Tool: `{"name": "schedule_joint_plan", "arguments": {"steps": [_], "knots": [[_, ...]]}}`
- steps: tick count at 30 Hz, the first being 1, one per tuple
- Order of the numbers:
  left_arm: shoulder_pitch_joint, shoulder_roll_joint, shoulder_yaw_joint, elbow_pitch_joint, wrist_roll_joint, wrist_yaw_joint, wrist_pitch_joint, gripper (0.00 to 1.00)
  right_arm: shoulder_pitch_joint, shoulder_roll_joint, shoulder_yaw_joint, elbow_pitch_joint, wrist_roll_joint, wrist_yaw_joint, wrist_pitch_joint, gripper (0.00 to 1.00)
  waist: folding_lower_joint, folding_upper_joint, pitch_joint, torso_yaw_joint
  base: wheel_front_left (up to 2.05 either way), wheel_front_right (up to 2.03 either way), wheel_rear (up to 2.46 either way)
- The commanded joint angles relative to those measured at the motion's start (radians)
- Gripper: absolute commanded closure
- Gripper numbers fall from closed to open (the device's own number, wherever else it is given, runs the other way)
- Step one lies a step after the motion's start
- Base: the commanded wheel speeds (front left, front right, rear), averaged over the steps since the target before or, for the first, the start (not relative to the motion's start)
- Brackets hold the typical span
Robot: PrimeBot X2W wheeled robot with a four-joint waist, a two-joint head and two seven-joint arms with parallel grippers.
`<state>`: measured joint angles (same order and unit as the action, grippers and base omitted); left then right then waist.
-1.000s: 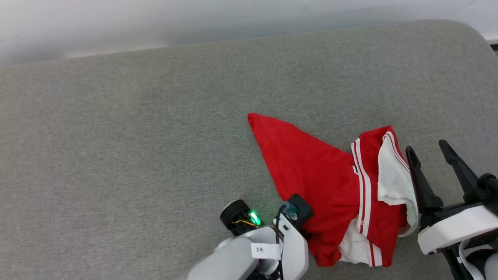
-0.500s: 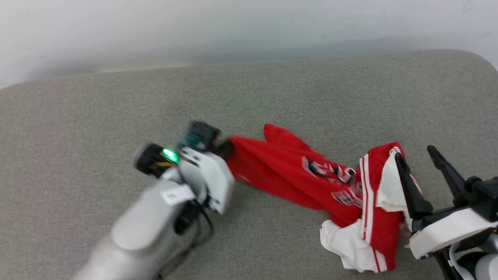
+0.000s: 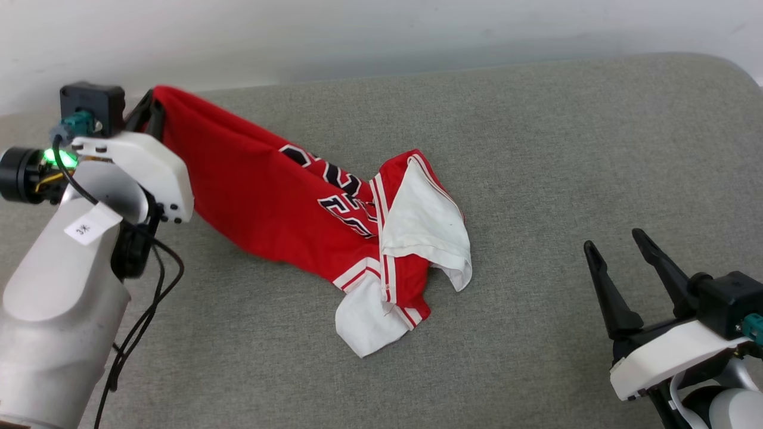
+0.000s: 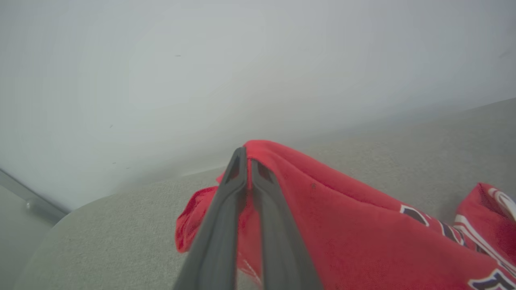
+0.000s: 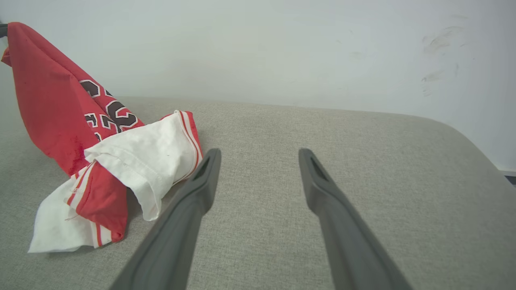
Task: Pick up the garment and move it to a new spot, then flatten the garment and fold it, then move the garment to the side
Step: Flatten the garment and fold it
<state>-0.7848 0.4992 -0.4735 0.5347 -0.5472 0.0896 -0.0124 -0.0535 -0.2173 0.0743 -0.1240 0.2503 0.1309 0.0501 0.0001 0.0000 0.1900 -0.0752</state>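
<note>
The garment point(image 3: 262, 196) is a red jersey with white sleeves, striped trim and black lettering. One red edge is lifted at the far left, and the rest slopes down onto the grey cushion, its white sleeves bunched near the middle. My left gripper point(image 3: 152, 107) is shut on that raised edge. In the left wrist view its fingers point(image 4: 225, 225) pinch the red cloth of the garment point(image 4: 342, 225). My right gripper point(image 3: 617, 244) stands open at the lower right, well clear of the garment. The right wrist view has the right gripper point(image 5: 258, 155) with nothing between its fingers and the garment point(image 5: 56, 112) at the left.
A grey fabric cushion point(image 3: 536, 149) spreads under everything, with a rounded far right corner. A pale wall point(image 3: 381, 30) runs right behind its far edge. A dark cable point(image 3: 143, 310) hangs from my left arm.
My left gripper has dragged and lifted the garment's edge from the near middle up to the far left. The garment has slid left, away from my right gripper. The head camera has shifted too.
</note>
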Motion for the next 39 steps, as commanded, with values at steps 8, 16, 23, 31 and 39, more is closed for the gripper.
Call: {"name": "schedule_joint_plan", "arguments": {"steps": [8,16,23,31,39], "knots": [[0.074,-0.023,-0.017,0.072,-0.007,0.004,-0.051,0.00,-0.007,0.007,0.001,0.021,-0.006,0.000,-0.007,0.00,-0.0001,0.0000,-0.015,0.024,0.00,0.00,0.00],[0.132,-0.034,0.001,-0.001,-0.020,0.019,-0.144,0.00,0.013,0.010,-0.012,0.034,0.003,0.000,-0.013,0.00,-0.0001,0.0000,-0.070,0.071,0.00,0.00,0.00],[0.275,-0.018,0.005,-0.217,-0.002,0.087,-0.207,0.00,0.039,0.015,-0.016,0.046,0.009,0.000,-0.016,0.00,-0.0001,0.0000,-0.117,0.104,0.00,0.00,0.00],[0.535,-0.012,-0.026,-0.468,-0.005,0.155,-0.228,0.00,0.057,0.016,-0.016,0.049,0.011,0.000,-0.022,0.00,-0.0001,0.0000,-0.138,0.114,0.00,0.00,0.00],[0.673,-0.050,-0.096,-0.555,-0.048,0.178,-0.148,0.00,0.062,0.020,-0.012,0.053,0.010,0.000,-0.029,0.00,-0.0001,0.0000,-0.127,0.108,0.00,0.00,0.00]]}}
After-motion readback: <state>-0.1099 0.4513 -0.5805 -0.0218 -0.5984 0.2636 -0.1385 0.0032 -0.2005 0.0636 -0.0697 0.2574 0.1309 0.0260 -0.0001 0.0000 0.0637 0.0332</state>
